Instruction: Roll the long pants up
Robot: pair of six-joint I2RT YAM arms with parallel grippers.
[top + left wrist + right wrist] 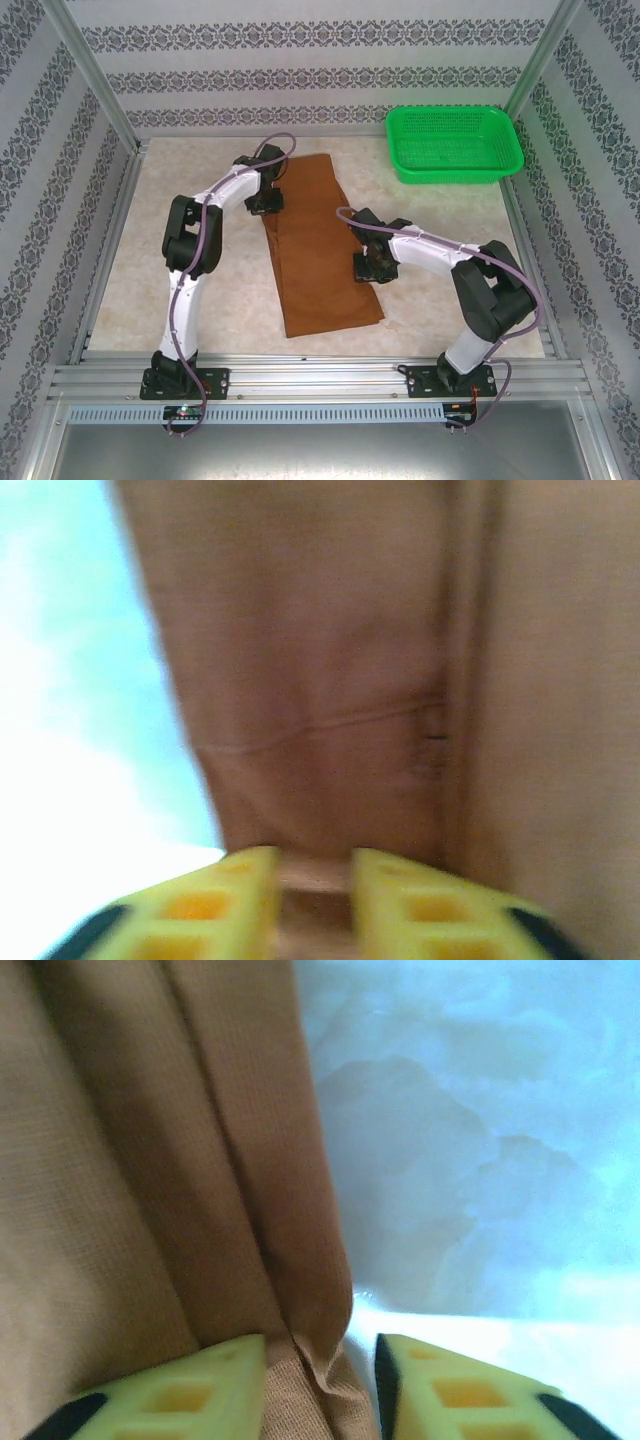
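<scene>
**Both grippers parted at opposite edges of the flat-lying trousers**

The long pants [318,250] lie flat on the pale table [250,315] as one long, narrow strip. They run from the far middle of the table toward the near edge, with the near end drifting a little to the right. No part of them is rolled yet.

The left gripper [265,203] sits at the strip's left edge, close to its far end. In the left wrist view, the left gripper [315,865] has its two yellow fingers [240,885] standing apart. The rust-brown cloth [330,680] shows in the gap between them and spreads out ahead. A stitched line crosses the cloth, and a lengthwise fold runs to the right of it. The picture is blurred, so I cannot tell whether the pads touch the cloth.

The right gripper [368,268] sits at the strip's right edge, nearer the arm bases than the left one. The two grippers therefore face each other across the cloth at a stagger. In the right wrist view, the right gripper [322,1345] also has its yellow fingers [200,1385] parted. The layered edge of the pants [150,1160] runs down into the gap, lying against the left finger. Bare table shows beside the right finger, so the jaws are not pinched on the cloth.

A green basket [455,170] stands in the far right corner, well apart from the pants.
</scene>
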